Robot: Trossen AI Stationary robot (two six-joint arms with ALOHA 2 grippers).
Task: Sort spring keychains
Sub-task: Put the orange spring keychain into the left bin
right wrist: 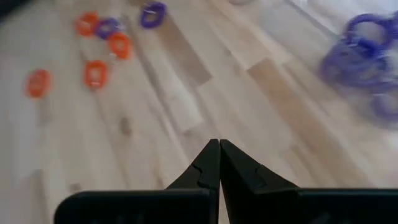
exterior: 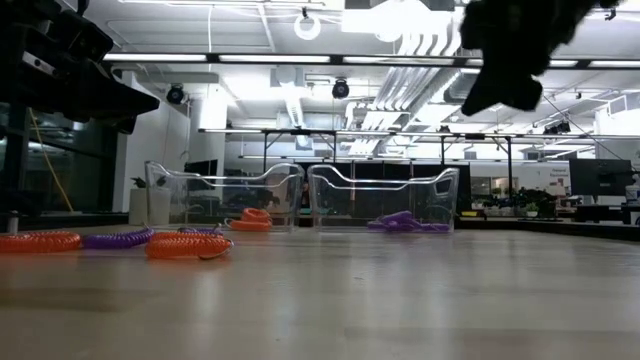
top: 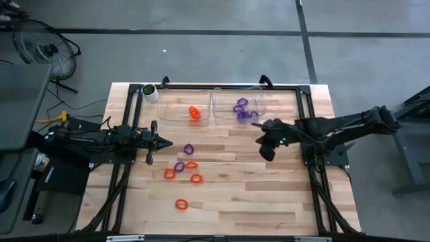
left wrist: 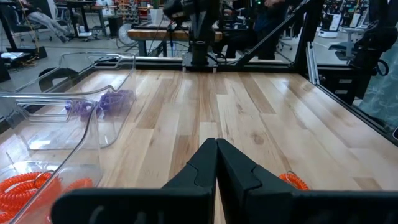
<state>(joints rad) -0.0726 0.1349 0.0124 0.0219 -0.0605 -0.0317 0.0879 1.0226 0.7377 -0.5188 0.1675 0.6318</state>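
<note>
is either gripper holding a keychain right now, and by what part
Nothing is held. The left gripper and the right gripper are both shut with fingers meeting on nothing; the loose keychains lie on the table.

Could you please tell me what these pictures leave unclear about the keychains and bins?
- Count of purple keychains in the right bin: high view, too small and overlapping; right wrist view, blurred.
- Count of orange keychains in the left bin: clumped together.
- Loose keychains on the table: low view shows them edge-on, some overlapping.

Grey concrete floor (top: 201, 60), a fan (top: 41, 47) — bright ceiling lights (exterior: 385, 20), probably fluorescent.
</note>
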